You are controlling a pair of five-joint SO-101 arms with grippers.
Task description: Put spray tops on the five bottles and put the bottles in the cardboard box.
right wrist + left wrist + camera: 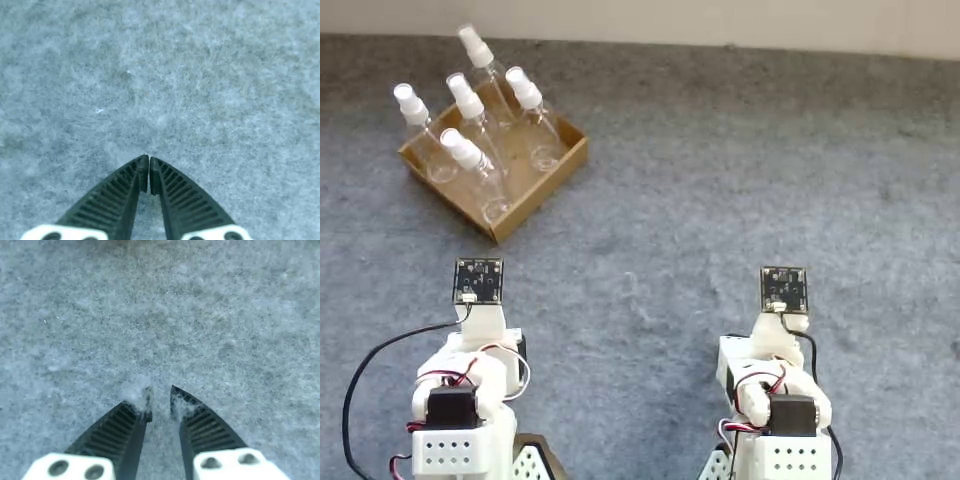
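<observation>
The cardboard box [542, 188] sits at the far left of the grey felt table. Several clear bottles [483, 172] stand upright inside it, each with a white spray top [460, 147]. Both arms are drawn back at the near edge, well short of the box. My left gripper [160, 402] hovers just over bare felt, its fingers a little apart and holding nothing. My right gripper [149, 172] is shut with its tips touching, also over bare felt and holding nothing.
Grey felt covers the whole table between the arms and the box. The left arm's camera module [479, 280] and the right arm's [784, 288] point towards the middle of the table. A pale wall edge runs along the far side.
</observation>
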